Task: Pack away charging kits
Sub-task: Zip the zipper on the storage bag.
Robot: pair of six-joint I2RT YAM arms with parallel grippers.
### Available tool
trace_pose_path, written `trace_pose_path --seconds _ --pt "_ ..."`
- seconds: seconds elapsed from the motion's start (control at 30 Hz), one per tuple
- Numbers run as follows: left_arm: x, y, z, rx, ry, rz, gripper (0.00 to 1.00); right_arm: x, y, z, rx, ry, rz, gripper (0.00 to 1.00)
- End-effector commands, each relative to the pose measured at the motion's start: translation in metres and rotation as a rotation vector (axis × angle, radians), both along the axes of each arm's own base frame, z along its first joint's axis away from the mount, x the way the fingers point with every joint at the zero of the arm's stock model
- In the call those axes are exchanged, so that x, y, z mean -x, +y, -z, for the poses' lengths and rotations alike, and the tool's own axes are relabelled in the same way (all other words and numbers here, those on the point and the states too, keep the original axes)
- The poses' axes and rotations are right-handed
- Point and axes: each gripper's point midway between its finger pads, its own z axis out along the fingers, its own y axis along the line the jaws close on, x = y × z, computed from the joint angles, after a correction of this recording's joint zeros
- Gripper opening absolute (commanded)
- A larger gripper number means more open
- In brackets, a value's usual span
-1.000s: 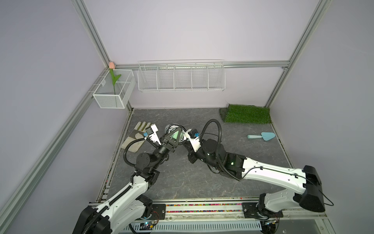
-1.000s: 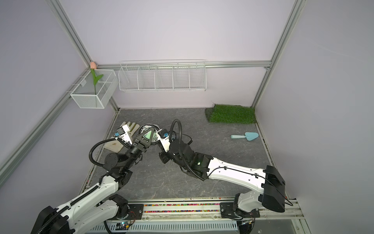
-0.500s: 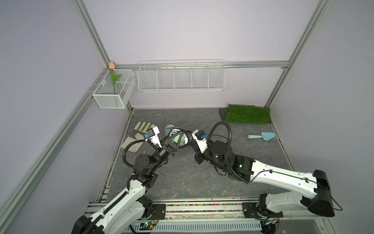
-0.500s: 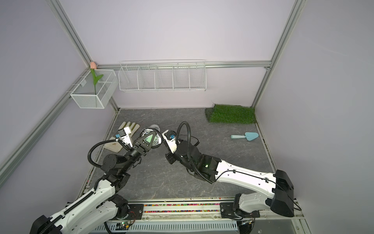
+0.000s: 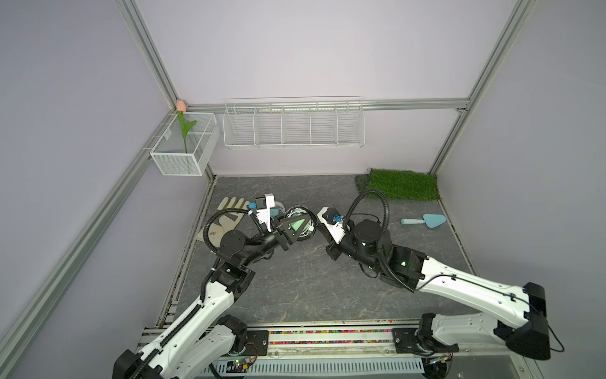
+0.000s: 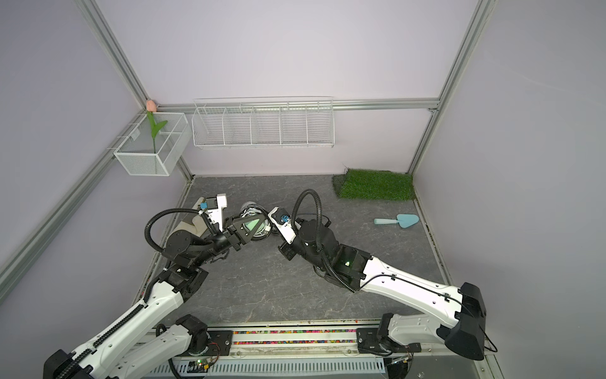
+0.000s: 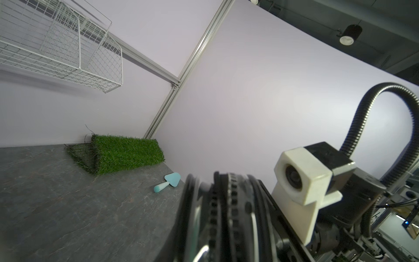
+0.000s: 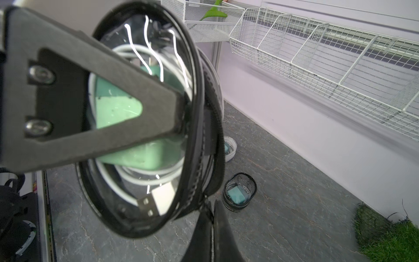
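**At mid-table: a packed case clamped on edge**

In both top views the left gripper (image 5: pixel 301 224) holds a black-rimmed round case (image 5: pixel 296 211) on edge over the grey table (image 5: pixel 295 279). Its jaws are narrowed onto the two flat faces. A mint charger block (image 5: pixel 296 225) shows through the finger's triangular cut-out. The right arm (image 5: pixel 370 242) reaches the case's other side, its claw hidden under the camera mount. Gloves (image 5: pixel 229 210) lie near the left wall, and a trowel (image 5: pixel 423 220) and turf mat (image 5: pixel 401 183) lie well off to the right.

In the left wrist view the case is a blurred black edge with its zip teeth (image 7: pixel 212 204) toward the lens.

In the right wrist view the clear face shows the charger block (image 8: pixel 118 111) ringed by a coiled white cable (image 8: pixel 136 179), whose USB plug (image 8: pixel 156 202) is near the rim. The right gripper (image 8: pixel 212 208) is closed, tips against the zip seam. Whether it pinches a pull I cannot tell. On the table beyond stand a second case (image 8: pixel 239 192), holding a teal second block (image 8: pixel 237 196), and a white-rimmed case (image 8: pixel 230 147).
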Motion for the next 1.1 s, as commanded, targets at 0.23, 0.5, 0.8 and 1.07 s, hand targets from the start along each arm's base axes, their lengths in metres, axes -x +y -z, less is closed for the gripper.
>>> trace_pose_path --seconds 0.23,0.5,0.8,1.07 --pt "0.023 -0.030 0.035 -0.230 -0.003 0.270 0.00 -0.023 -0.051 -0.050 0.047 -0.193 0.119 0.07" --pt "0.036 -0.061 0.051 -0.363 -0.064 0.449 0.00 -0.034 -0.067 -0.072 0.040 -0.252 0.097 0.06" --pt "0.051 -0.101 0.070 -0.582 -0.145 0.517 0.03 -0.036 -0.063 -0.090 0.046 -0.310 0.028 0.07" --pt "0.036 -0.109 0.046 -0.506 -0.199 0.432 0.66 -0.019 -0.087 -0.110 -0.240 -0.252 0.083 0.06"
